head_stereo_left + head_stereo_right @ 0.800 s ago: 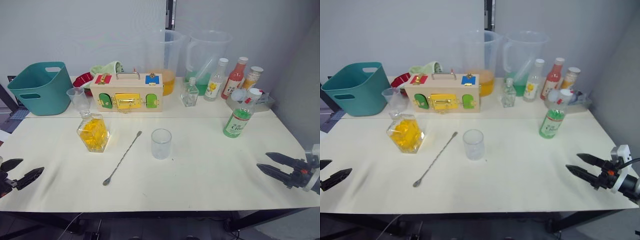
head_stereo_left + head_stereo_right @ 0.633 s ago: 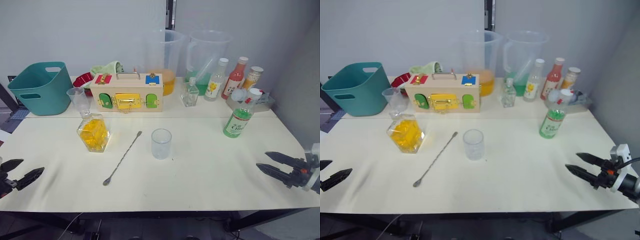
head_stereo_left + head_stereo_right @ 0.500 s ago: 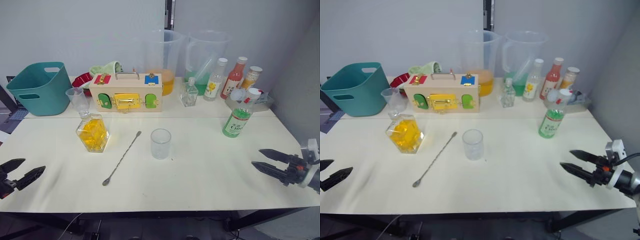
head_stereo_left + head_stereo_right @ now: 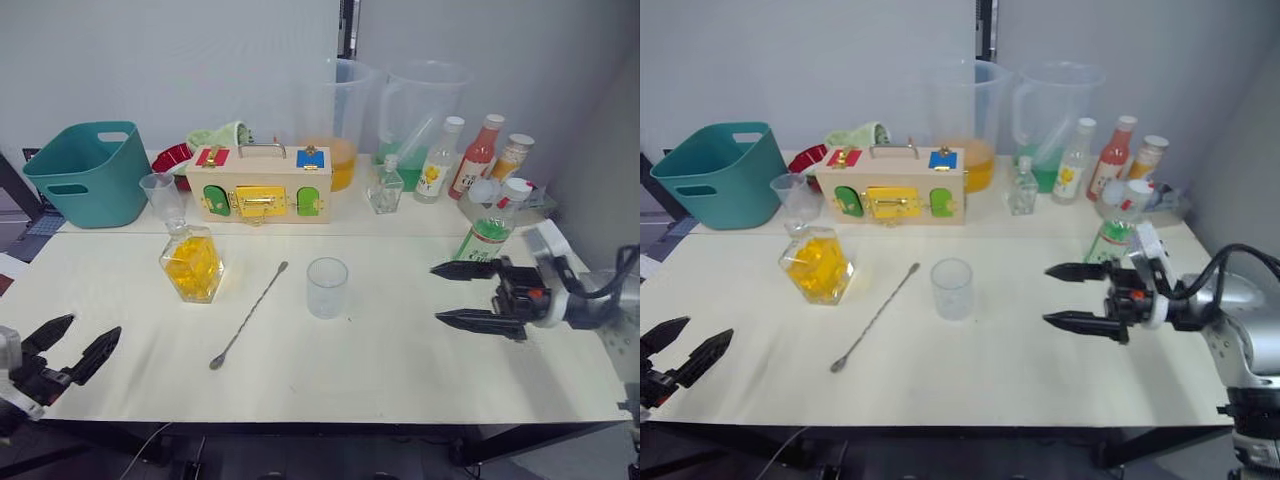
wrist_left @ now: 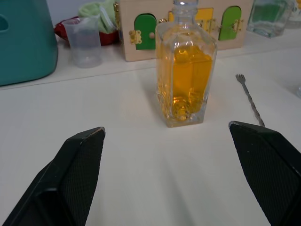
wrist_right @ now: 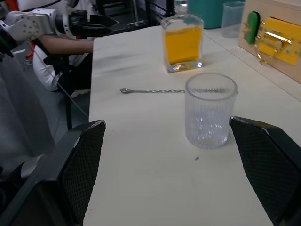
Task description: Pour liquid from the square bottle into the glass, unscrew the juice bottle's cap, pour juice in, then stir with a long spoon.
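The square bottle (image 4: 192,265) with yellow liquid stands upright at the table's left, its neck uncapped. The empty glass (image 4: 327,287) stands mid-table, and the long spoon (image 4: 248,315) lies slanted between the two. At the right, the juice bottle (image 4: 490,235) holds green juice under its white cap (image 4: 517,187). My right gripper (image 4: 436,293) is open just in front of the juice bottle, pointing at the glass from a hand's width away. My left gripper (image 4: 92,328) hovers open at the near left edge, facing the square bottle (image 5: 186,75).
A teal tub (image 4: 85,170), a flared plastic cup (image 4: 160,193), a wooden latch box (image 4: 260,185), two large pitchers (image 4: 340,115), a small flask (image 4: 385,187) and yellow-label and red bottles (image 4: 478,155) line the raised back shelf.
My right gripper has swung in from the far right edge to in front of the juice bottle, nearer the glass. My left gripper has edged slightly inward. Objects have not moved.
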You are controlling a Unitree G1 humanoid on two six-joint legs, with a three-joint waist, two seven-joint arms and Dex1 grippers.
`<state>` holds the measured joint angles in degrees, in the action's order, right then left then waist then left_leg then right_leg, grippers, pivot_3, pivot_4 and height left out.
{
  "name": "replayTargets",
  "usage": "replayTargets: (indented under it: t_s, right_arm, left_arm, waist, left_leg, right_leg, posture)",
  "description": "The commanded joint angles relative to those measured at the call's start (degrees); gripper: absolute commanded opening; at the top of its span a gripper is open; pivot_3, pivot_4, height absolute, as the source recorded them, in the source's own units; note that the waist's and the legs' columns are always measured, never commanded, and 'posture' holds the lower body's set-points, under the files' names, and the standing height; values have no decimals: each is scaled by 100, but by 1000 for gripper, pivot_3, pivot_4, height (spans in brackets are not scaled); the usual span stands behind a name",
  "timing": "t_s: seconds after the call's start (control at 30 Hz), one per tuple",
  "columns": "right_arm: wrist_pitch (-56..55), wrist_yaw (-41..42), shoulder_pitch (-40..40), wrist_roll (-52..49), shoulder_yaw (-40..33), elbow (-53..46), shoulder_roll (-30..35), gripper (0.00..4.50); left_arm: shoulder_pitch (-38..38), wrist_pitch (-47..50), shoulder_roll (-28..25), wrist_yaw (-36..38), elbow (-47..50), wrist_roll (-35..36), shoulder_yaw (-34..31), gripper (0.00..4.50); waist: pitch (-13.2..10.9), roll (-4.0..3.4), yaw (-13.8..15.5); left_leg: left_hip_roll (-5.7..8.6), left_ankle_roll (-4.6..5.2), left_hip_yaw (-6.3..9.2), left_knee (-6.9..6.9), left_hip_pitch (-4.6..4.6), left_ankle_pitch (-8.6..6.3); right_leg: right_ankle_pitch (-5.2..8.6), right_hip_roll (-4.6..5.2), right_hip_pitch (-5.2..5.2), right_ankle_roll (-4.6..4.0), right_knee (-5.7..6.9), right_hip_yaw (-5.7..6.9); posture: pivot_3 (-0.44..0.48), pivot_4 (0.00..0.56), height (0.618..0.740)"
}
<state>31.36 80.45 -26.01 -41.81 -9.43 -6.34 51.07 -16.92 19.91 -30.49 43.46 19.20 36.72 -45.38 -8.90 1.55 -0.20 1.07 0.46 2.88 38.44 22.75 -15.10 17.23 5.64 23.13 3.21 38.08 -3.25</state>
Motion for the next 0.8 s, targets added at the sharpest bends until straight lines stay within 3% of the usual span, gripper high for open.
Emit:
replayTargets:
  t_s: [0.03, 0.17, 0.37, 0.8]
  right_arm:
    - [164, -29, -239, -184, 33, -337, 15, 4500]
    - [277, -133, -391, -228, 79, -466, -21, 4500]
    - [290, -426, -572, -39, 176, -443, -16, 4500]
    - [437, -627, -336, 45, 235, -689, 100, 4500]
  left_arm:
    - [-19, -140, 390, -615, 666, -81, 346, 4470]
    - [232, -285, 761, -1220, 675, -335, 677, 4470]
    - [1048, -500, 1352, -2170, 270, -1083, 1661, 4470]
    - [1961, -1215, 1309, -2521, -1140, -1830, 2259, 4470]
  waist:
    - [0, 1, 23]
    - [0, 1, 33]
    - [2, 3, 89]
    - [2, 4, 95]
  left_leg:
    - [0, 0, 2, 4, 3, 0]
    - [-2, 1, 0, 13, 5, -1]
    - [3, 2, -2, 43, 11, 0]
    - [2, 5, -2, 45, 17, -2]
  right_leg:
    - [0, -1, 0, 0, -1, 1]
    - [-1, -10, 0, 1, 0, -1]
    - [-4, -13, -5, 6, 2, -1]
    - [-5, -22, 3, 6, 2, -3]
  posture:
    - [0, 150, 740]
    - [0, 150, 740]
    - [0, 150, 740]
    - [0, 150, 740]
